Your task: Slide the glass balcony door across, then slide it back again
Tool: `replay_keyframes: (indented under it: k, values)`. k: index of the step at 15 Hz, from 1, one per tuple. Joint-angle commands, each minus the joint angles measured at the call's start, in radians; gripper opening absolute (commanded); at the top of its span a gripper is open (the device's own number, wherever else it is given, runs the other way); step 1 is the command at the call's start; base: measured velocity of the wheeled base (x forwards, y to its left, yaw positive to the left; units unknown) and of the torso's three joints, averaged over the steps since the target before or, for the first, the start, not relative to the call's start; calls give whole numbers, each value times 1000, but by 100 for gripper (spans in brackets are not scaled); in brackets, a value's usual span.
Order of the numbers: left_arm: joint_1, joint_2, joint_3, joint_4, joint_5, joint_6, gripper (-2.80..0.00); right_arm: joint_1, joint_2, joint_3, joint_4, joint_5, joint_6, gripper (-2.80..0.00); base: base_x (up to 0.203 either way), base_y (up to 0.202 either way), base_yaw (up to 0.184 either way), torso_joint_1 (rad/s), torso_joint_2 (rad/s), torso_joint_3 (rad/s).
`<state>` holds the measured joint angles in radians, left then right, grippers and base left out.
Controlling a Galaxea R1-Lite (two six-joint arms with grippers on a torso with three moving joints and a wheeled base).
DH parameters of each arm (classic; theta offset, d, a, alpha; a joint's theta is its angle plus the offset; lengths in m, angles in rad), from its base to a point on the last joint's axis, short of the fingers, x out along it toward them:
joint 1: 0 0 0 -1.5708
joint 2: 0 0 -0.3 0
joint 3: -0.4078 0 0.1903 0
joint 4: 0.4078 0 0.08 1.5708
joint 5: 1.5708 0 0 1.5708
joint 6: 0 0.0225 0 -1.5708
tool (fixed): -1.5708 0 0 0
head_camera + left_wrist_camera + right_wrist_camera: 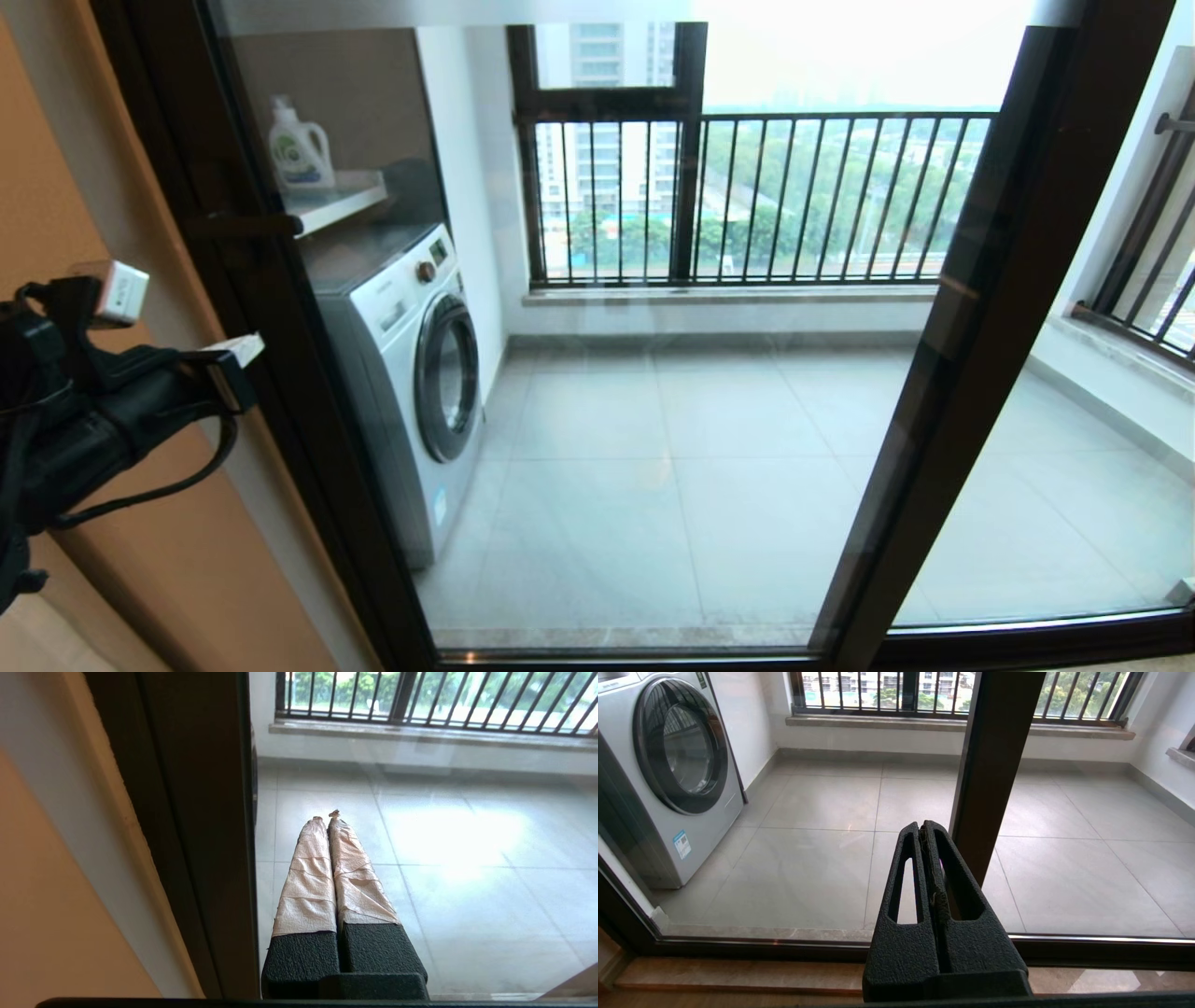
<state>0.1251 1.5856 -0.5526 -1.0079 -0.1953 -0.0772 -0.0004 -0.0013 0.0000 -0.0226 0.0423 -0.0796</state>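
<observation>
The glass balcony door (653, 420) fills the head view, a clear pane in a dark brown frame. Its left stile (271, 373) carries a slim dark handle (247, 224). My left gripper (233, 359) hovers just left of that stile, below the handle. In the left wrist view its tape-wrapped fingers (310, 868) are shut on nothing and point at the glass (444, 835) right beside the stile (205, 835). The right gripper (923, 828) is out of the head view. It is shut and empty, low before the glass (808, 858) and next to a dark stile (994, 765).
Behind the glass stand a washing machine (411, 373), a detergent bottle (299, 149) on a shelf (341, 198), and a barred far window (747, 196). A tan wall (93, 168) borders the door on the left. The floor track (738, 947) runs along the bottom.
</observation>
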Motion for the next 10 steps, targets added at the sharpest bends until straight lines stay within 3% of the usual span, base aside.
replay_keyframes:
  k: [1,4,8,10]
  values:
    - [-1,-220,102,1,-4,-20,-280,-1,1,11,0,1,-1,-280,0,0,0,0,0,0]
    - [-2,-427,156,126,-37,-70,-280,-1,1,11,0,1,0,-280,0,0,0,0,0,0]
    - [-2,-766,166,394,-85,-108,-280,0,1,11,0,1,-1,-280,0,0,0,0,0,0]
    - [-3,-995,173,577,-139,-112,-280,0,1,12,0,1,0,-280,0,0,0,0,0,0]
